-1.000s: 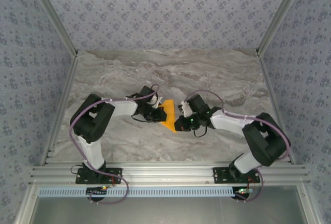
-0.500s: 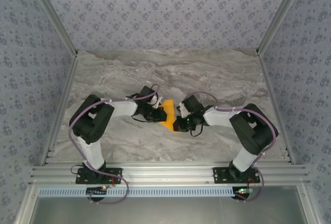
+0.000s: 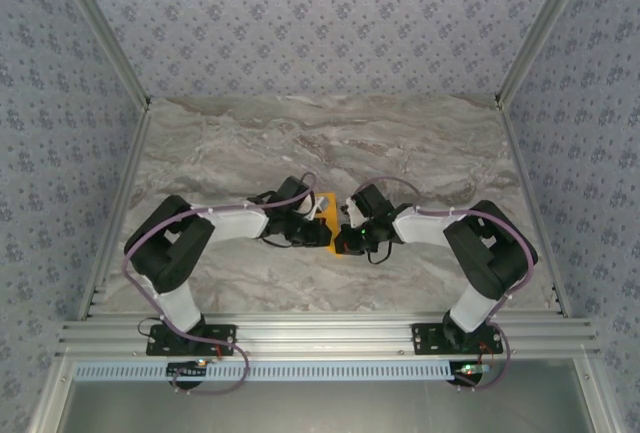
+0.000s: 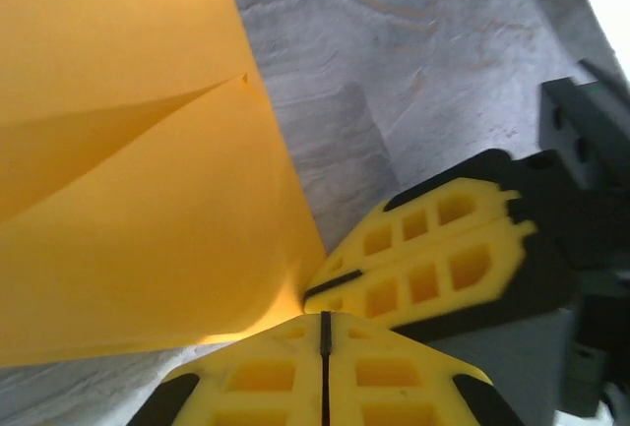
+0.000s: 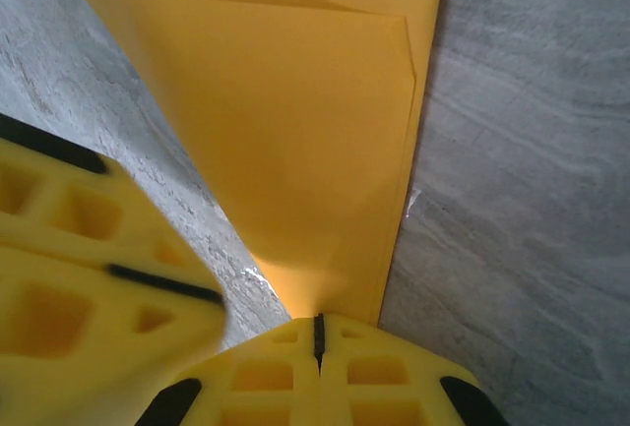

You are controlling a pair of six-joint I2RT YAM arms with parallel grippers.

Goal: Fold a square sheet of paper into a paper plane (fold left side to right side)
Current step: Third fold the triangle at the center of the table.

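Observation:
The orange-yellow sheet of paper (image 3: 326,213) lies folded on the marble table between the two arms, with a diagonal crease showing across it (image 4: 128,111). Its narrow end (image 5: 295,200) rises off the table into my right gripper (image 5: 317,320), which is shut on it. My left gripper (image 4: 324,318) is shut with its tips right against that same corner, and no paper shows in its slot. The right gripper's fingers (image 4: 433,249) touch the left ones tip to tip. From above, the left gripper (image 3: 321,230) and right gripper (image 3: 341,240) cover the paper's near end.
Grey-veined marble table (image 3: 330,143) stretches behind the paper. Aluminium frame rails (image 3: 320,333) run along the near edge and both sides, with patterned walls beyond. The arms' bases (image 3: 190,338) stand at the near rail.
The left arm has stretched right, bringing its gripper against the right gripper at the paper's near corner. The right gripper moved down earlier and has held still since. Less of the paper shows.

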